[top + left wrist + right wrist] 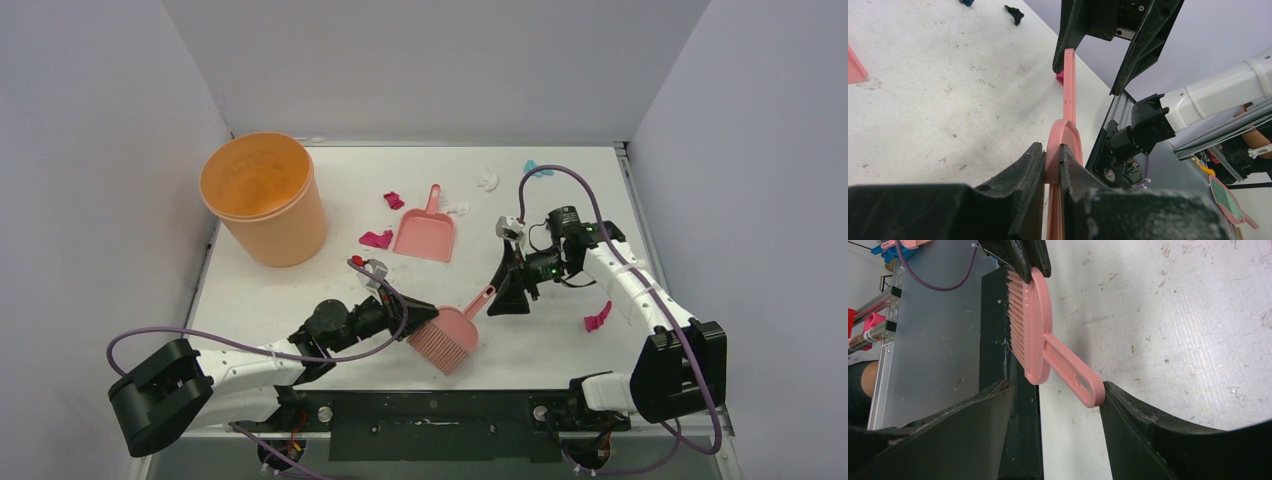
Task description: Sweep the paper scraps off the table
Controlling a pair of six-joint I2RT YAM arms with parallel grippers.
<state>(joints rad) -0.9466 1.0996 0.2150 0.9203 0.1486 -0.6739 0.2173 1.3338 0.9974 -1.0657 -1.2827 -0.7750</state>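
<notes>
pink brush (pixel 447 341) in left claw (pixel 424 319), right claw (pixel 507 301) at handle tip, paper scraps (pixel 377 239) scattered

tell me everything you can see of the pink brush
The pink brush looks like plastic: a flat rounded head, matching bristles and a slim handle with a slot near its end. It is held near the front edge of the table. The left gripper is shut on the head; the right gripper straddles the handle tip, open, one finger touching it.

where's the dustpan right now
In the top view the pink dustpan lies on the table near its centre, right of the orange bucket, with a magenta scrap just left of it and a white scrap by its handle.
</notes>
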